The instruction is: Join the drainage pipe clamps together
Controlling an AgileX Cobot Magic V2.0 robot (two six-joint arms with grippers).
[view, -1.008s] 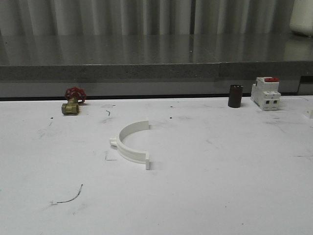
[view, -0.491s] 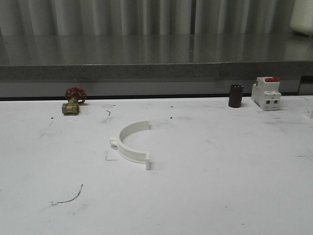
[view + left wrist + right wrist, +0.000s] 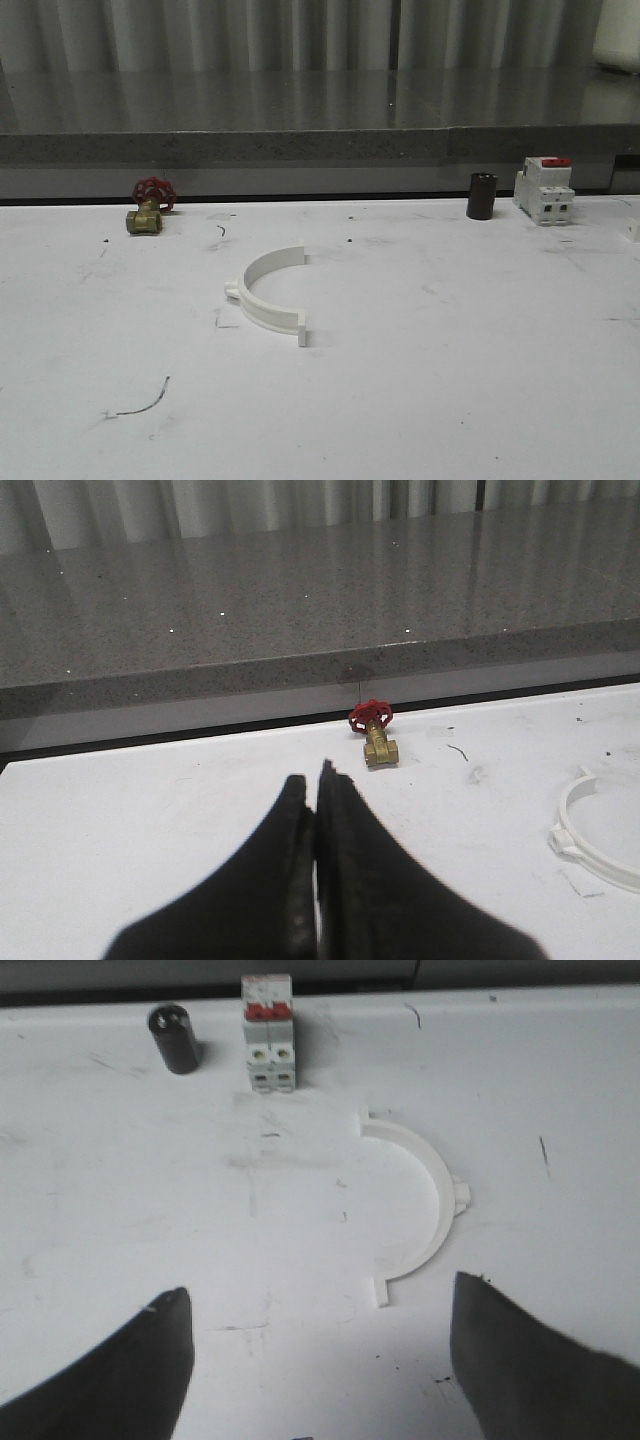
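One white half-ring drainage pipe clamp (image 3: 268,295) lies flat on the white table a little left of the middle, its opening turned right. The left wrist view has it at the frame's edge (image 3: 592,832). My left gripper (image 3: 318,778) is shut with nothing in it, hovering over bare table short of the clamp. A second clamp half (image 3: 428,1205) lies in the right wrist view, on the near side of the circuit breaker (image 3: 268,1032). My right gripper (image 3: 320,1285) is open and empty above the table just short of that half.
A brass valve with a red handwheel (image 3: 150,207) sits at the back left. A black cylinder (image 3: 481,195) and the white circuit breaker (image 3: 544,190) stand at the back right. A grey stone ledge (image 3: 320,145) runs behind the table.
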